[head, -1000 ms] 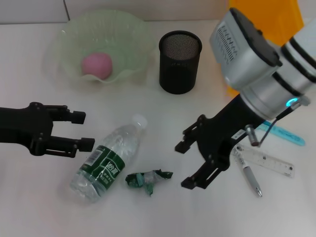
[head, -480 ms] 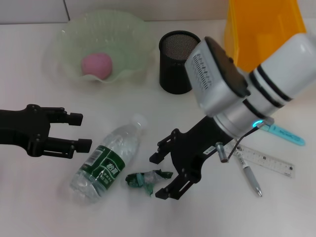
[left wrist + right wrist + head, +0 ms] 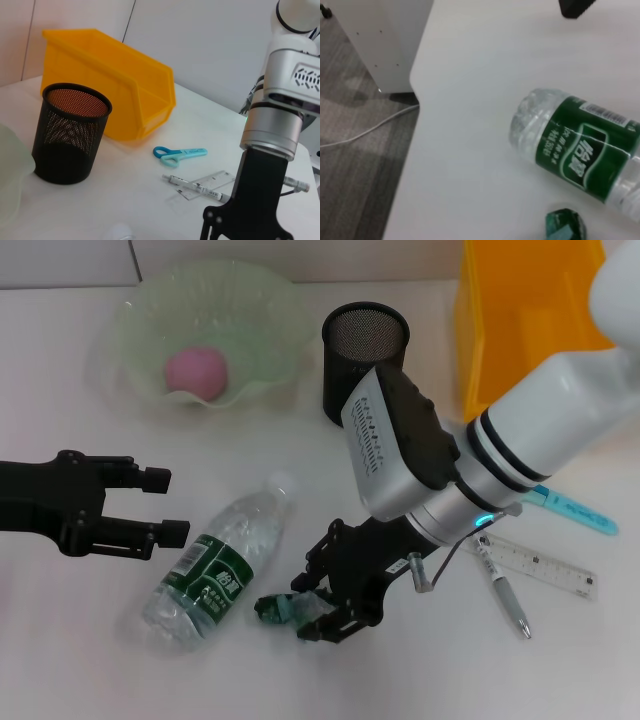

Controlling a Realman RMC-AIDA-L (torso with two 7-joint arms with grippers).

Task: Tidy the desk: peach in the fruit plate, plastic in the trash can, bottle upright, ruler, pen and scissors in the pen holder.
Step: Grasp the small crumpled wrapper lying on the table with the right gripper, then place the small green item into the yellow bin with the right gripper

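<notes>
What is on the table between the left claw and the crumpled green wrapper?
The water bottle lies on its side there, between the left claw and the green wrapper, where the right claw is. The head view shows it.

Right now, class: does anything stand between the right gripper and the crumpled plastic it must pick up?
Nothing visible does. The right gripper is down at the crumpled plastic, jaws open around it. The bottle lies just beside it, not between.

My right gripper (image 3: pixel 318 608) straddling the green plastic wrapper (image 3: pixel 285 608), fingers spread, left gripper (image 3: pixel 172 505) open beside the lying bottle (image 3: pixel 220 560)
</notes>
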